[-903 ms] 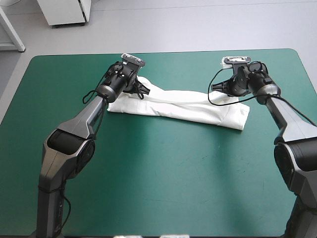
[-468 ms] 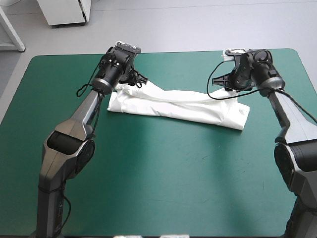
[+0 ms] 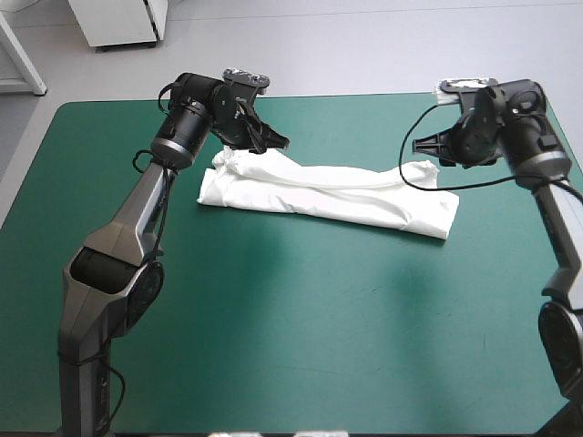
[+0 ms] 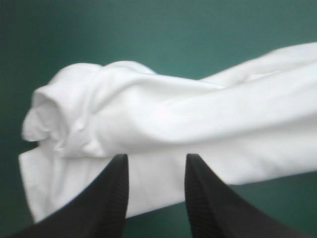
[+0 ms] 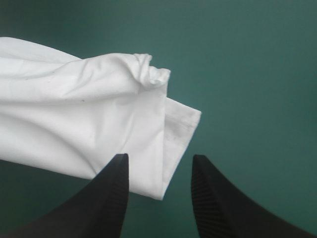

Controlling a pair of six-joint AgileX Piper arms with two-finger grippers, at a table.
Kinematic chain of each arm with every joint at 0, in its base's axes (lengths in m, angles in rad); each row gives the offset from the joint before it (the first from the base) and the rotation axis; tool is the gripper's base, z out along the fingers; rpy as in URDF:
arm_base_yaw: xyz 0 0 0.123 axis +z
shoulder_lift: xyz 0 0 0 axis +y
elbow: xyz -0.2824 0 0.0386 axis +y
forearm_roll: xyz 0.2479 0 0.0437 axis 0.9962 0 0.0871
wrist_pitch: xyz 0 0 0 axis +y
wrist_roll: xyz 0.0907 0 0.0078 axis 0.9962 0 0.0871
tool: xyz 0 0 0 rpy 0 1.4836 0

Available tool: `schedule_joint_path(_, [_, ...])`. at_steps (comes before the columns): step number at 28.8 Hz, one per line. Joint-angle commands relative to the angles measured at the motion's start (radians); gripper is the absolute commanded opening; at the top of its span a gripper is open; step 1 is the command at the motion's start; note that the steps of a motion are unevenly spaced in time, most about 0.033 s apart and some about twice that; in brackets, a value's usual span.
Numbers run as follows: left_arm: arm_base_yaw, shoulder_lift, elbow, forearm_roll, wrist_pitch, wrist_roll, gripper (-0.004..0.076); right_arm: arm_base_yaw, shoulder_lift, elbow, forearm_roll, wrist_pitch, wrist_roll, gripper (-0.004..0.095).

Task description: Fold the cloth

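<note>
Crosswise: folded T-shirt (image 3: 328,193), long axis left-right.

A: What lies beyond the table (image 3: 273,328)?
B: A pale grey floor (image 3: 364,50), smooth, with a thin lighter line running across it near the far side.
A: Any furniture?
B: A white cabinet (image 3: 118,20) at the far left, on a dark base, its door seam visible. Left of it, a white slanted leg (image 3: 22,56) of some frame.
A: And the light?
B: Soft and even; the teal-green cover (image 3: 100,146) shows only faint shadows.
</note>
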Motion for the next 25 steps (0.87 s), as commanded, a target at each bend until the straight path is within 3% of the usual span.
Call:
schedule_joint_path(1, [-0.025, -0.065, -0.033, -0.134, 0.034, 0.065, 0.0187, -0.059, -0.124, 0.031, 0.009, -0.019, -0.008, 0.0395])
schedule_joint_path(6, [-0.1, -0.031, -0.033, -0.145, 0.034, 0.07, 0.0162, -0.149, -0.223, 0.129, 0.02, -0.019, -0.013, 0.0394])
schedule_joint_path(10, [-0.14, 0.014, -0.033, -0.141, 0.019, 0.07, 0.0, -0.176, -0.276, 0.171, 0.02, -0.025, -0.013, 0.0376])
schedule_joint_path(17, [-0.154, 0.097, -0.033, -0.12, 0.0, 0.068, -0.0009, -0.176, -0.303, 0.205, 0.022, -0.027, -0.026, 0.032])
schedule_joint_path(25, [-0.154, 0.175, -0.033, -0.113, -0.063, 0.066, -0.0009, -0.176, -0.289, 0.205, 0.122, -0.051, -0.044, 0.0293])
